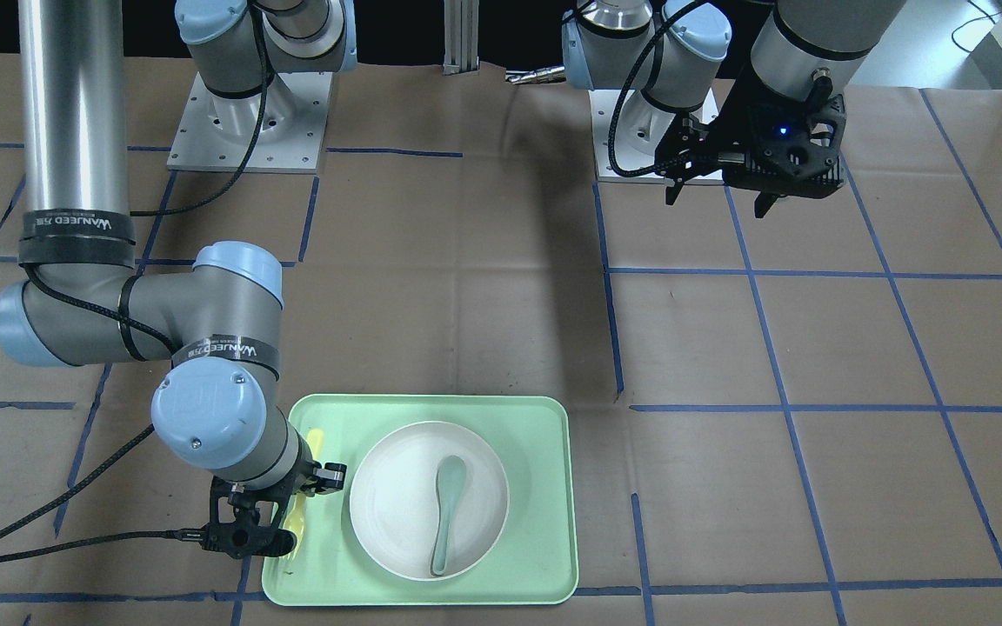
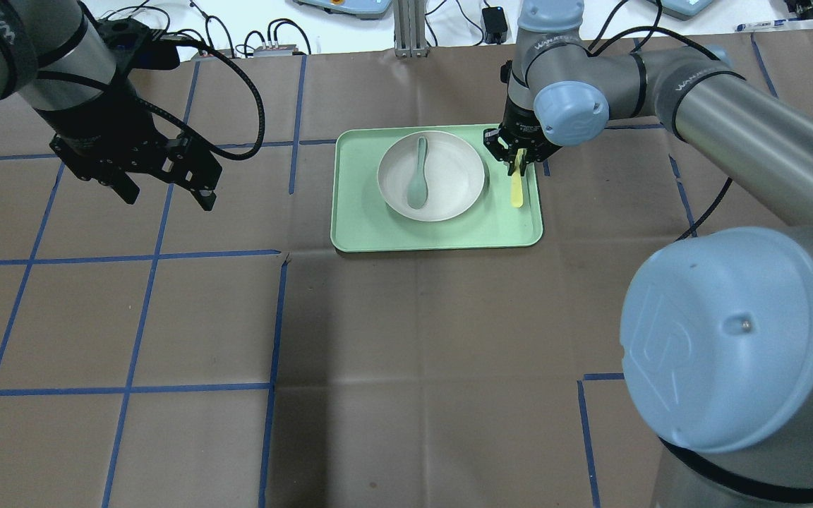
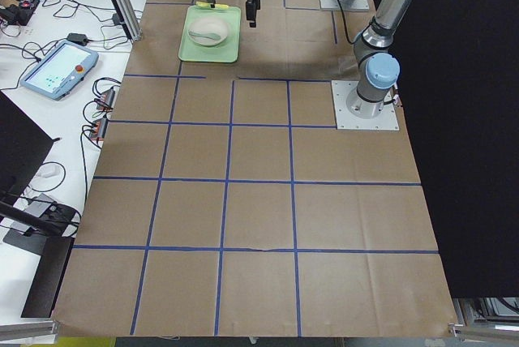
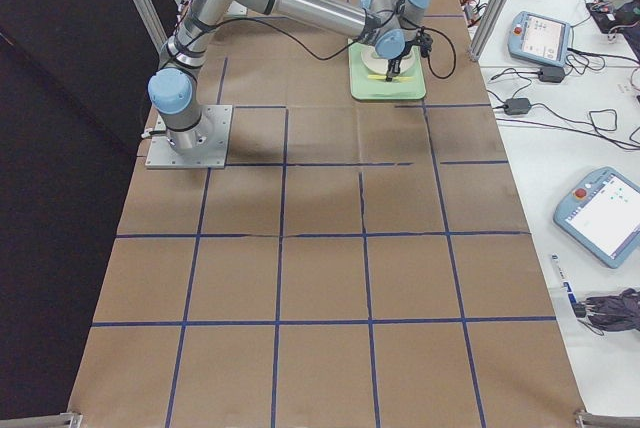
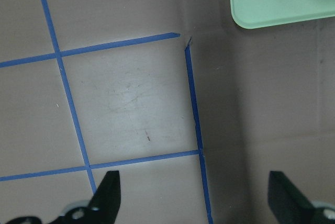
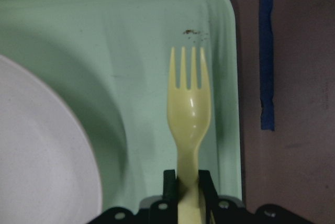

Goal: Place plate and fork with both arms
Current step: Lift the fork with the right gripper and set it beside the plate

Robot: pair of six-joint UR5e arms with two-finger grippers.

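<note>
The off-white plate [image 2: 457, 176] sits in the middle of the mint-green tray [image 2: 435, 233], with a grey-green spoon [image 2: 418, 173] lying in it. My right gripper [image 2: 519, 164] is shut on the handle of the pale-yellow fork [image 2: 517, 194], which lies along the tray's strip beside the plate. In the right wrist view the fork [image 6: 189, 109] points its tines at the tray's corner, with the plate [image 6: 42, 150] to its left. I cannot tell whether the fork touches the tray. My left gripper [image 2: 169, 199] is open and empty, held above the table well left of the tray.
The table is brown paper with blue tape grid lines. The left wrist view shows a tray corner [image 5: 261, 9] and tape lines below the left gripper [image 5: 196, 198]. The arm bases [image 1: 249, 113] stand at the table's robot side. Cables and pendants lie beyond the far edge.
</note>
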